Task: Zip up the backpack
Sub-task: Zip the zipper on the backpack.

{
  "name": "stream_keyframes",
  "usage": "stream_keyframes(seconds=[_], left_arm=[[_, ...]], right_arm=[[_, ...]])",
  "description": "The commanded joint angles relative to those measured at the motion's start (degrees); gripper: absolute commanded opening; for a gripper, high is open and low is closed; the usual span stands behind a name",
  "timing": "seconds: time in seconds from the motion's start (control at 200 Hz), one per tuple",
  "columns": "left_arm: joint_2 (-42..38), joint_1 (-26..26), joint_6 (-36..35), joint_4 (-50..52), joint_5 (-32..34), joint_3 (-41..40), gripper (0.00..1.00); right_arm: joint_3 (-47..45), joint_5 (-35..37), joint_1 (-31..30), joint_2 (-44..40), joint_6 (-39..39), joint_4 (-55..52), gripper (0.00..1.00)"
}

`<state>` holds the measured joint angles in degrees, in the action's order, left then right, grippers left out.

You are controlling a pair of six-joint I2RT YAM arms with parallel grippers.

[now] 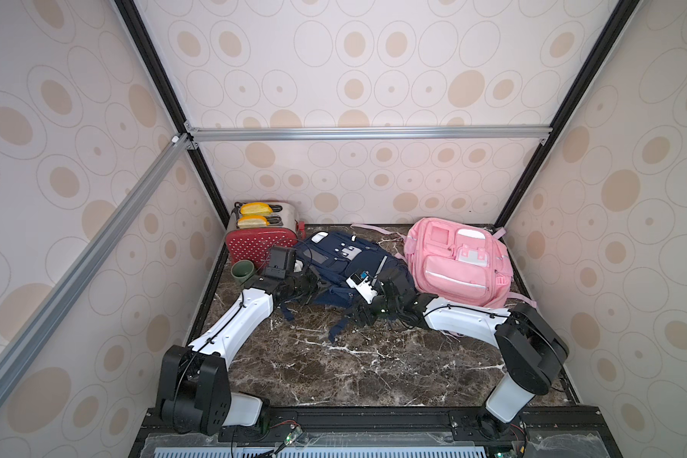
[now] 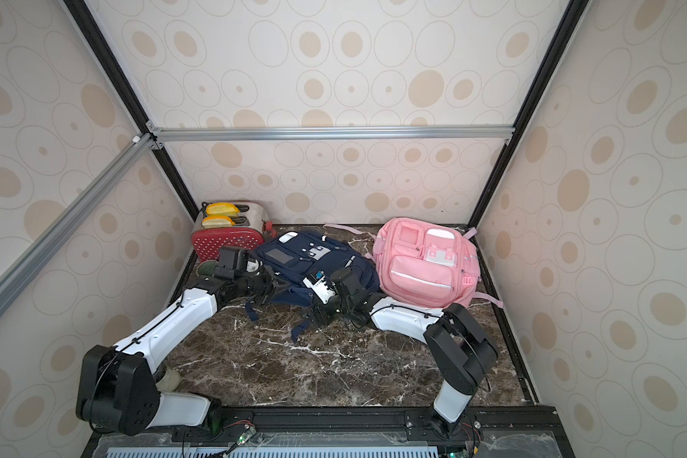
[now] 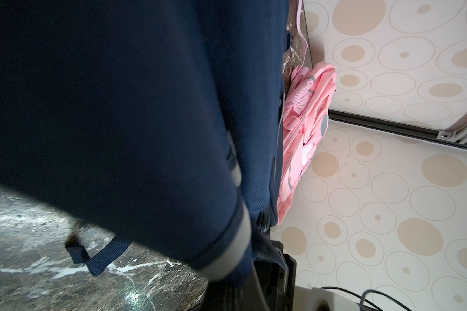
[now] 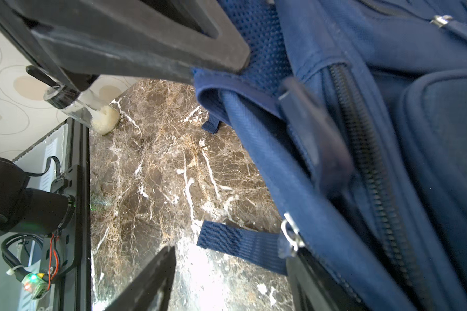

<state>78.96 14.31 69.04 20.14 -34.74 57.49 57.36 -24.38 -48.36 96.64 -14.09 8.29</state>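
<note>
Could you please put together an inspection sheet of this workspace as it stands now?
Surface: dark marble tabletop.
Job's things: navy backpack lies between the arms, with a loose strap trailing forward; a zip track shows in the right wrist view.
Clutter: pink backpack, red toaster holding yellow slices, green cup, glass jar.
Grippers: left pincer shut at the navy backpack's edge, grip unclear; right pincer open near the loose strap.
Cables: black cable along the left arm; red and black wires at the front rail.
Surroundings: circle-patterned walls, aluminium frame.
</note>
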Motion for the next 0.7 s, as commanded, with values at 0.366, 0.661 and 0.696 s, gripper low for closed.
stream_keyframes(seconds=[0.366,0.661,0.696], left_arm=[[-4.71,0.22,1.07,-2.25,-6.55,0.5,0.0],[-5.04,0.24,1.73,-3.13,-6.69,-0.79,0.0],[-4.96,0.2,1.74,-3.26,-6.74,-0.81,0.0]], right_arm=[[2.27,7.48,8.29,6.07,2.6,2.27,0.63],[2.72,3.86,9.69,6.84,0.65,7.86,0.45],[2.96,3.55,9.71,6.92,0.81,7.79,0.43]])
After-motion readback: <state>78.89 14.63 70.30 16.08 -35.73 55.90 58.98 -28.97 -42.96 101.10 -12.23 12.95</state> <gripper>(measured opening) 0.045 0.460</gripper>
